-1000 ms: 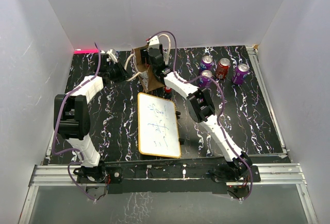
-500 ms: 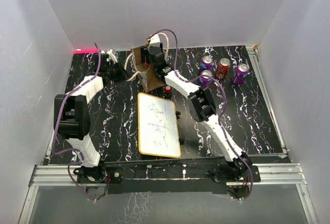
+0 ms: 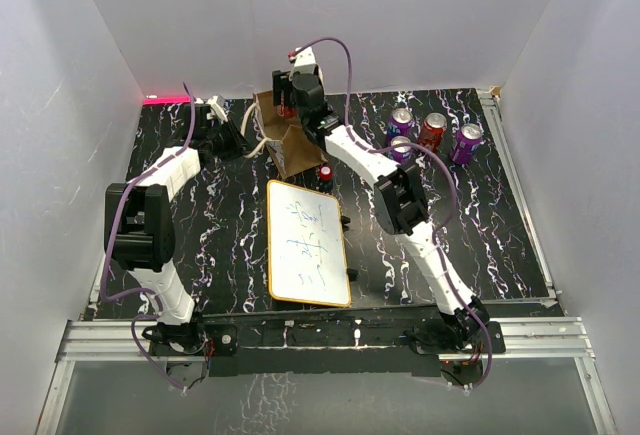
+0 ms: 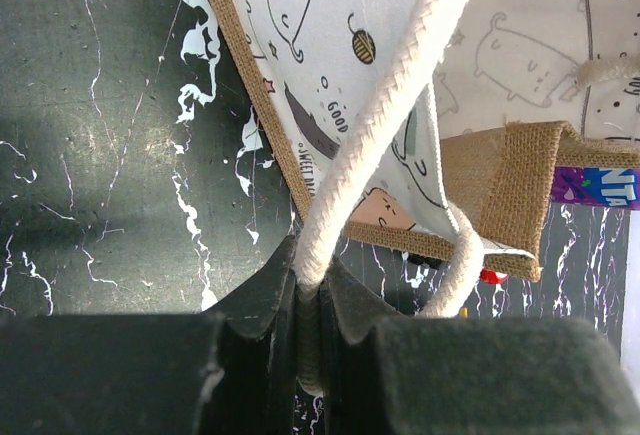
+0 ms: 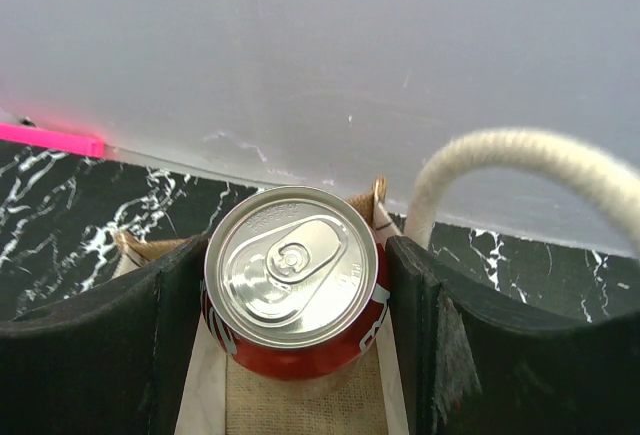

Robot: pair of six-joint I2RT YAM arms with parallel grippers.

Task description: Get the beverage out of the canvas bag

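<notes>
The beverage is a red can (image 5: 292,295) with a silver top, and my right gripper (image 5: 292,320) is shut on its sides. It hangs upright over the open mouth of the canvas bag (image 5: 300,405), whose burlap inside shows beneath it. From the top view, the right gripper (image 3: 288,100) is above the back of the brown bag (image 3: 290,150). My left gripper (image 4: 312,290) is shut on one cream rope handle (image 4: 385,105), to the left of the bag (image 4: 510,195). The other handle (image 5: 520,165) arches beside the right finger (image 5: 430,335).
Several cans, purple (image 3: 402,120) and red (image 3: 432,130), stand at the back right. A yellow-framed whiteboard (image 3: 308,242) lies in front of the bag. A small red-capped object (image 3: 325,172) sits by the bag's near corner. White walls close in the back and sides.
My right gripper has risen and drawn back toward the rear wall with the red can in it. The left gripper has kept its hold on the handle.
</notes>
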